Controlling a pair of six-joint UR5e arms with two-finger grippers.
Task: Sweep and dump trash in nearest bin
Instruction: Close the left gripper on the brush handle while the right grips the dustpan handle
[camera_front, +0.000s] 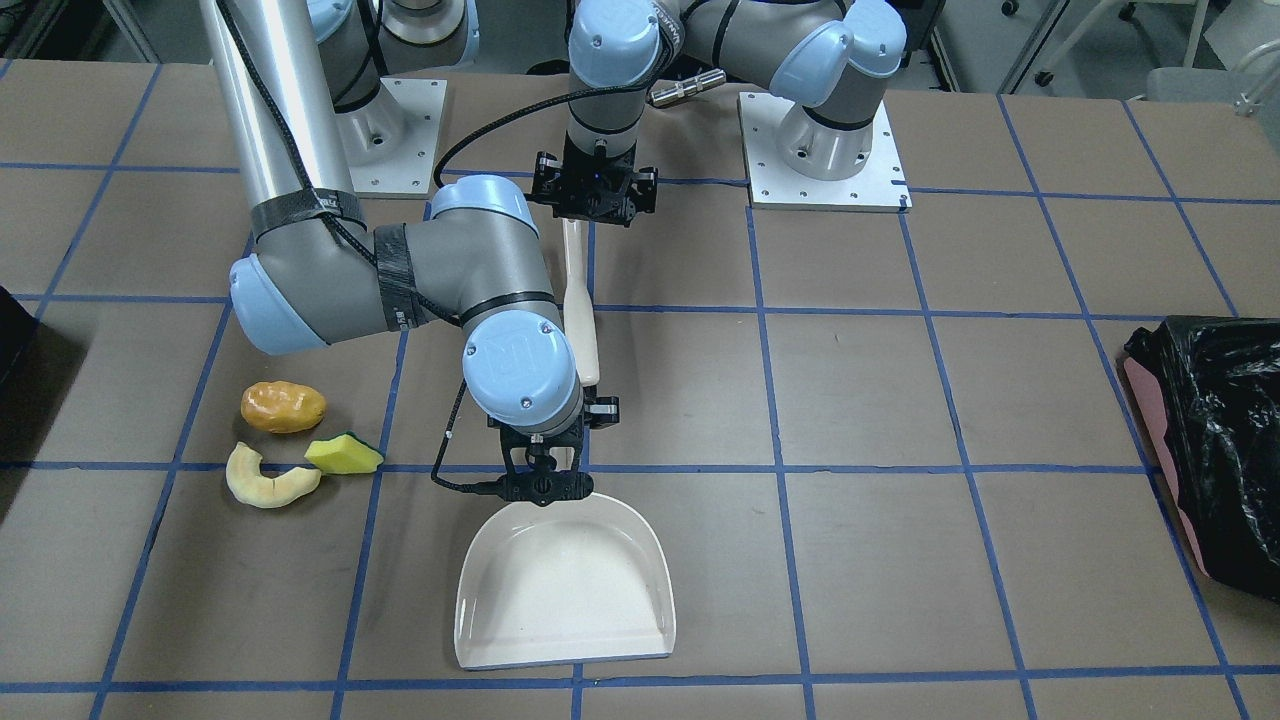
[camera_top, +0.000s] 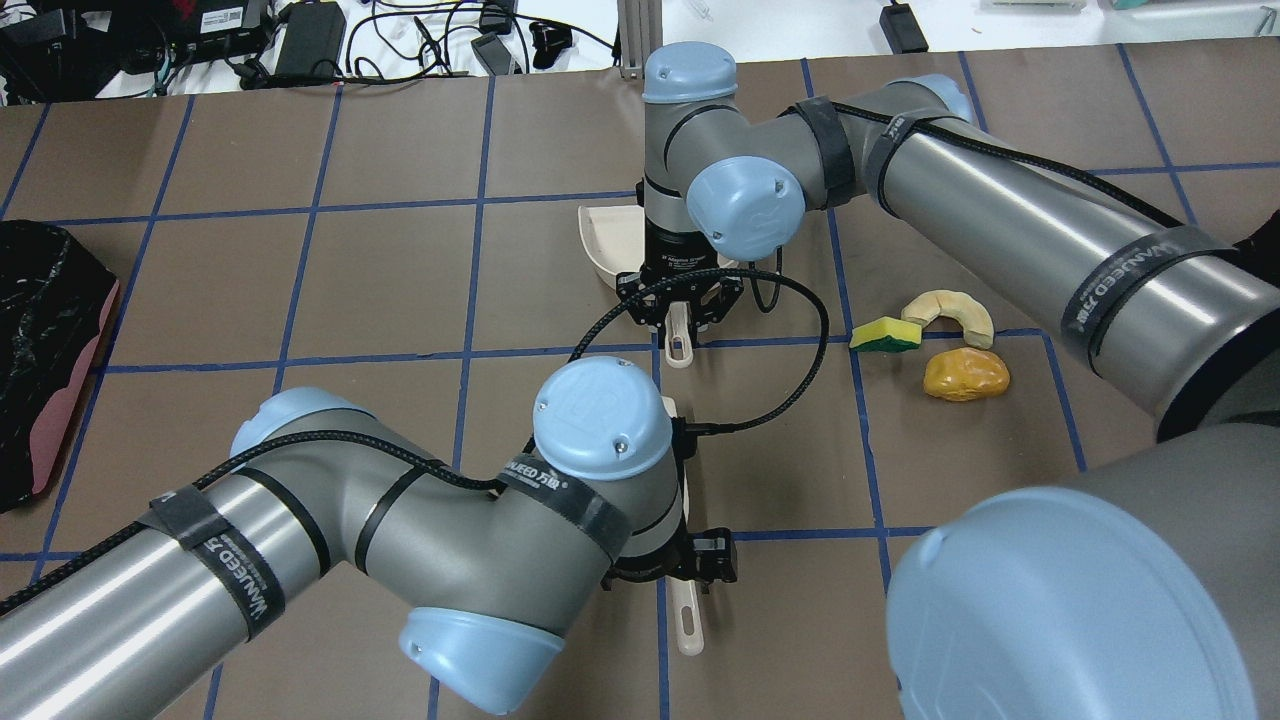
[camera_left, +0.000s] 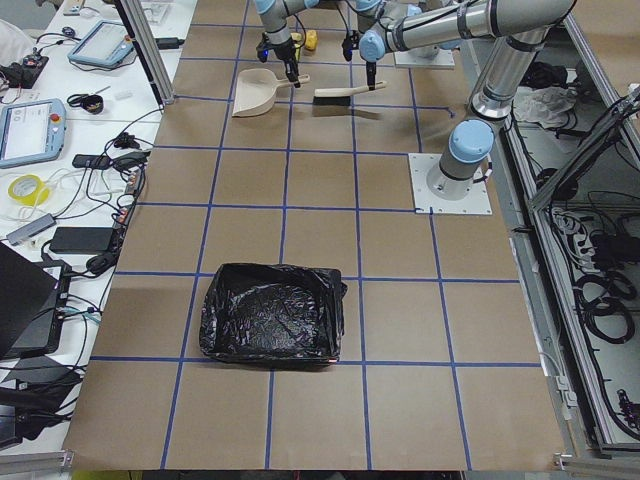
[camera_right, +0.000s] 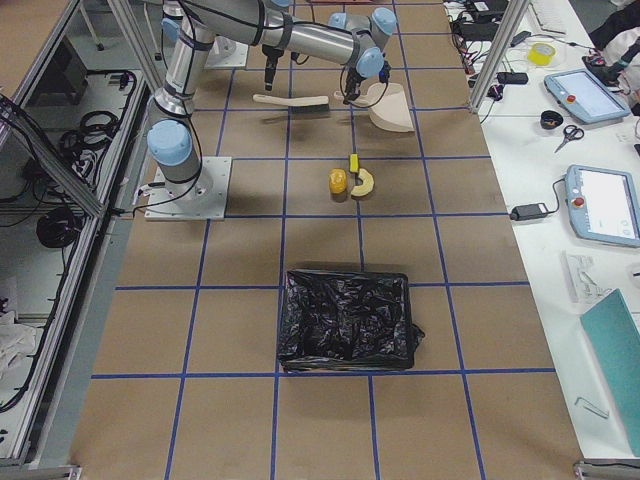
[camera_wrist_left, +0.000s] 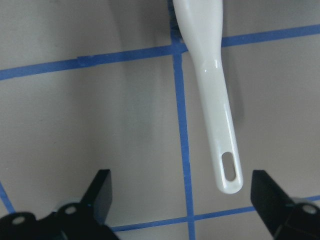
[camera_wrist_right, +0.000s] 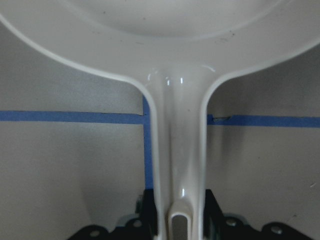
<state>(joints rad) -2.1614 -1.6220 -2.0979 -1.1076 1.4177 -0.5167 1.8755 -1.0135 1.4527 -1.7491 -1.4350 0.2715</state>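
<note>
The 3 light trash pieces, potato lump (camera_front: 283, 407), crescent slice (camera_front: 268, 480) and sponge wedge (camera_front: 343, 455), cluster on the table (camera_front: 900, 400) to the robot's right of the dustpan (camera_front: 565, 580) and will likely roll. The right gripper (camera_top: 680, 318) clamps the dustpan's handle. The left gripper (camera_wrist_left: 180, 185) hangs spread astride the stiff, slick brush handle (camera_wrist_left: 215, 100).

The left arm (camera_top: 330, 520) came in low with its elbow bent and wrist turned straight down. The left gripper (camera_front: 596, 195) pointed at the table (camera_front: 900, 400), jaws spread wide apart. The right arm (camera_top: 1000, 220) stretched further across, wrist also vertical. The right gripper (camera_front: 540, 482) faced down, fingers closed tight on a dustpan handle (camera_wrist_right: 179, 150). The two grippers stood near each other, not touching.
</note>
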